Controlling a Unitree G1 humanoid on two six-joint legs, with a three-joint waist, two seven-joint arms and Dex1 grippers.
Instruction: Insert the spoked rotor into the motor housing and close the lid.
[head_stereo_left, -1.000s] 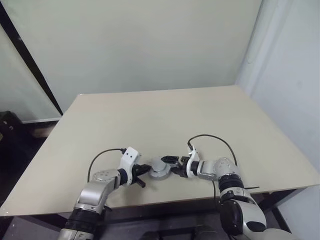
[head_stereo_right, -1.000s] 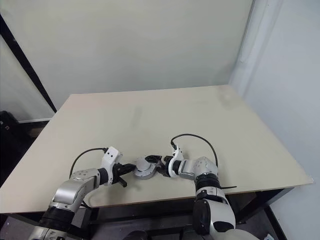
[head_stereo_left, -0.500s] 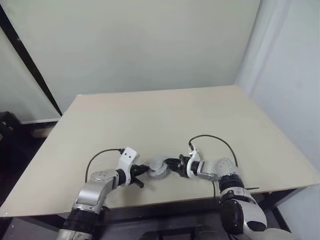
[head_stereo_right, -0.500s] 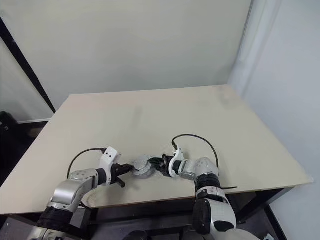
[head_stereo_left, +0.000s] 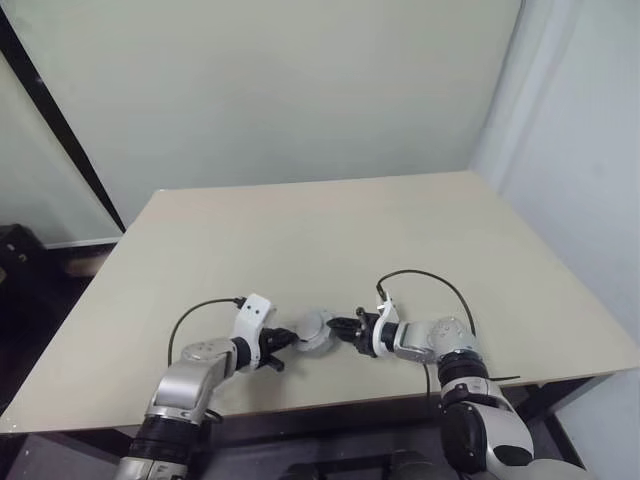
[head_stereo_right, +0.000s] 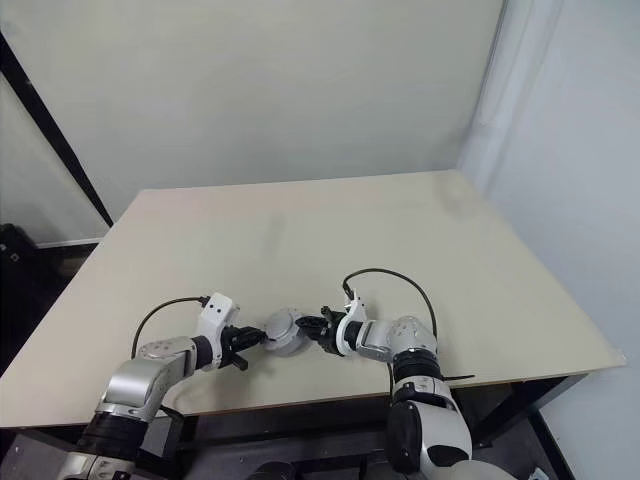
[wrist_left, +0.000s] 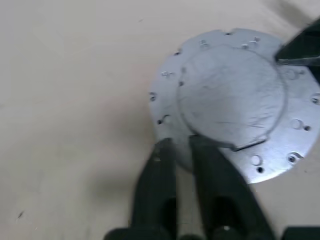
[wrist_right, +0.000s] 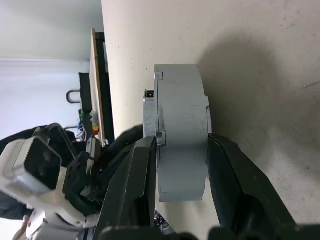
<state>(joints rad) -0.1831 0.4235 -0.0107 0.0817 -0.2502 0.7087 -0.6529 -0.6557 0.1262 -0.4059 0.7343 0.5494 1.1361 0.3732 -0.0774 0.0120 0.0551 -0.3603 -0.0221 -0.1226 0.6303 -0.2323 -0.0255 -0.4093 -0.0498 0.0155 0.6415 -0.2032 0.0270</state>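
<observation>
Beige table (head_stereo_left: 300, 230) before pale green wall (head_stereo_left: 280, 90)

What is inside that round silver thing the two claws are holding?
Nothing inside shows. The lid covers the motor housing, so only its silver outer faces are visible, pinched by the right gripper.

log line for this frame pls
stage: lid closed | motor housing: held roughly flat just above table | right gripper: jaws clamp housing faces | left gripper: jaws slightly apart at housing rim

Motor housing (head_stereo_left: 313, 332) between both tools
</observation>
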